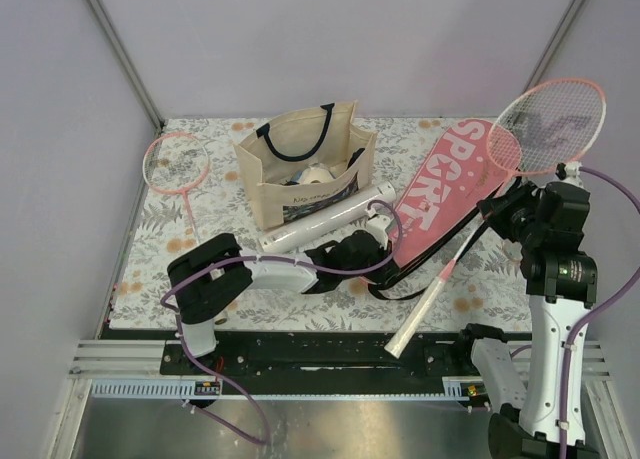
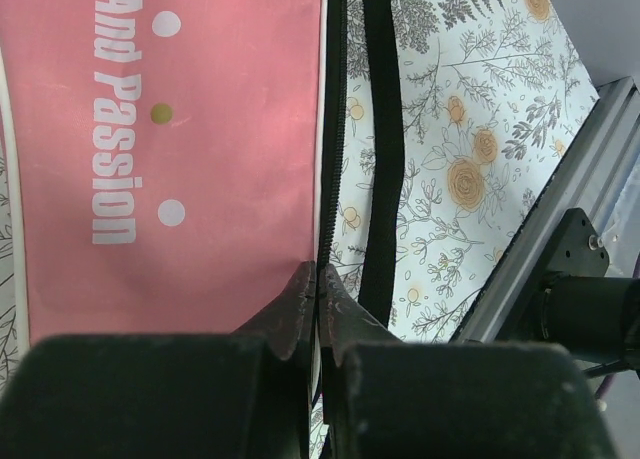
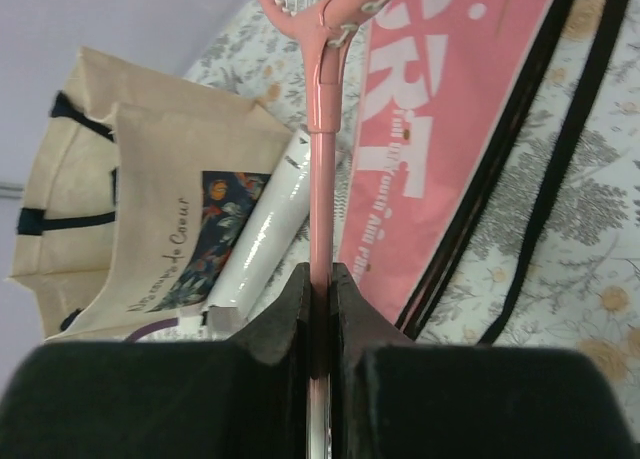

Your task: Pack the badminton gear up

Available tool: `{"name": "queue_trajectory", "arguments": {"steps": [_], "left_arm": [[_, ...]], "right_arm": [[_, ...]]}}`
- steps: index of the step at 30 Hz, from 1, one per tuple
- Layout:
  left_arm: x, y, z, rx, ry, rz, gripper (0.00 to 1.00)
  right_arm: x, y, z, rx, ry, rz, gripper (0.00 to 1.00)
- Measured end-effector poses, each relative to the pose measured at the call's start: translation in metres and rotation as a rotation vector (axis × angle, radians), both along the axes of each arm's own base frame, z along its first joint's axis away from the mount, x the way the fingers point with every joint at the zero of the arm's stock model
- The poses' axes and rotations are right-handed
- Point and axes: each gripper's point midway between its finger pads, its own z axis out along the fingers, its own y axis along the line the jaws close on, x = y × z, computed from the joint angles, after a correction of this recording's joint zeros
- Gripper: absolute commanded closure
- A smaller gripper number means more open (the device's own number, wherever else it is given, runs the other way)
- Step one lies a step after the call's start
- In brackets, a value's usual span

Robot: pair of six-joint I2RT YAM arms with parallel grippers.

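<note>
Top view: the right gripper [image 1: 496, 210] holds the first racket [image 1: 548, 124] by its shaft, with the head raised at far right and the white handle slanting to the near edge. The second racket [image 1: 177, 166] lies flat at far left. The pink cover [image 1: 450, 189] lies right of centre. The white tube [image 1: 325, 222] lies just near of the tote bag [image 1: 300, 164]. The left gripper [image 1: 378, 244] is at the cover's near end.

Left wrist view: jaws pinched together on the cover's zip edge, with the black strap [image 2: 378, 179] alongside.

Right wrist view: jaws clamped on the pink shaft, no gap visible
</note>
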Motion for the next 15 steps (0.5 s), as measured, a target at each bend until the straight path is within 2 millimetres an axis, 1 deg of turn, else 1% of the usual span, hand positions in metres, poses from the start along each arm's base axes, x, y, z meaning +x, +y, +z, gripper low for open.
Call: {"name": "queue_trajectory", "arguments": {"steps": [6, 11, 15], "left_arm": [[0.001, 0.0, 0.001, -0.017, 0.03, -0.006, 1.0], [0.003, 0.001, 0.002, -0.023, 0.04, -0.004, 1.0], [0.005, 0.002, 0.003, -0.026, 0.041, -0.002, 1.0]], "right_arm": [[-0.011, -0.011, -0.037, -0.021, 0.111, -0.051, 1.0], [-0.025, -0.012, -0.067, -0.028, 0.19, -0.06, 1.0], [-0.037, -0.01, -0.086, -0.028, 0.23, -0.054, 1.0]]}}
